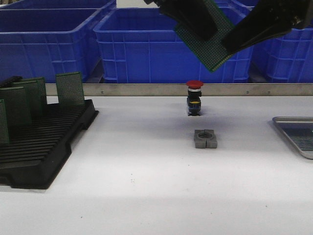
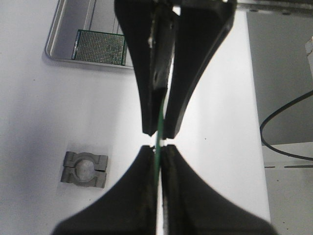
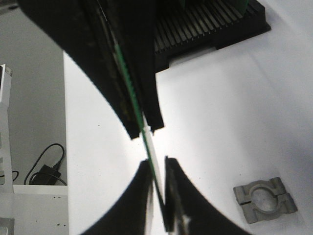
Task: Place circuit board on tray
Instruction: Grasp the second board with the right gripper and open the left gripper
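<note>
A board (image 1: 208, 36) is clamped edge-on by left claw (image 1: 195, 22) and right claw (image 1: 239, 41), high above the bench (image 1: 146, 166).

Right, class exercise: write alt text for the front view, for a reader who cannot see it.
Two black grippers, left and right, hold one green perforated circuit board in mid-air above a white table. Below stand a red-capped push button and a grey clamp block; a black slotted rack sits left, a silver metal tray right.
</note>
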`<action>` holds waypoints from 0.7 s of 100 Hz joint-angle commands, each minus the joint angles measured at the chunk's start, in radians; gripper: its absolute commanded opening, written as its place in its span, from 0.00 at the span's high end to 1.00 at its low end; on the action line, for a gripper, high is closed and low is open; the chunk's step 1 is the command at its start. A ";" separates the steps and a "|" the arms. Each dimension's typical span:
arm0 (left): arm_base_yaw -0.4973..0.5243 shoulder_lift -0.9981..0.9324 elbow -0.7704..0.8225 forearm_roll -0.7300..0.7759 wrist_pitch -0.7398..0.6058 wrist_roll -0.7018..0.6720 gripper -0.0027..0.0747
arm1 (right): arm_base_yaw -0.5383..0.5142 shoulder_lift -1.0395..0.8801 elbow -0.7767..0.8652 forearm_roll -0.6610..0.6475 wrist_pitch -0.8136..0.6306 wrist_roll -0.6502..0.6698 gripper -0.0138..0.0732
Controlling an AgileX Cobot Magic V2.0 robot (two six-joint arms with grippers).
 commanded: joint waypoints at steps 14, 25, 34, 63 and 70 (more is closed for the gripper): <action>-0.006 -0.054 -0.023 -0.064 0.031 -0.010 0.58 | -0.003 -0.041 -0.027 0.064 0.081 0.018 0.92; -0.006 -0.054 -0.023 -0.064 0.031 -0.010 0.30 | -0.003 -0.042 -0.029 0.064 0.072 0.031 0.92; -0.006 -0.054 -0.023 -0.064 0.031 -0.010 0.21 | -0.007 -0.044 -0.034 0.062 0.071 0.043 0.92; -0.006 -0.054 -0.023 -0.064 0.031 -0.010 0.20 | -0.109 -0.094 -0.043 -0.045 0.068 0.177 0.92; -0.006 -0.054 -0.023 -0.064 0.031 -0.010 0.20 | -0.154 -0.111 -0.043 -0.069 0.069 0.241 0.92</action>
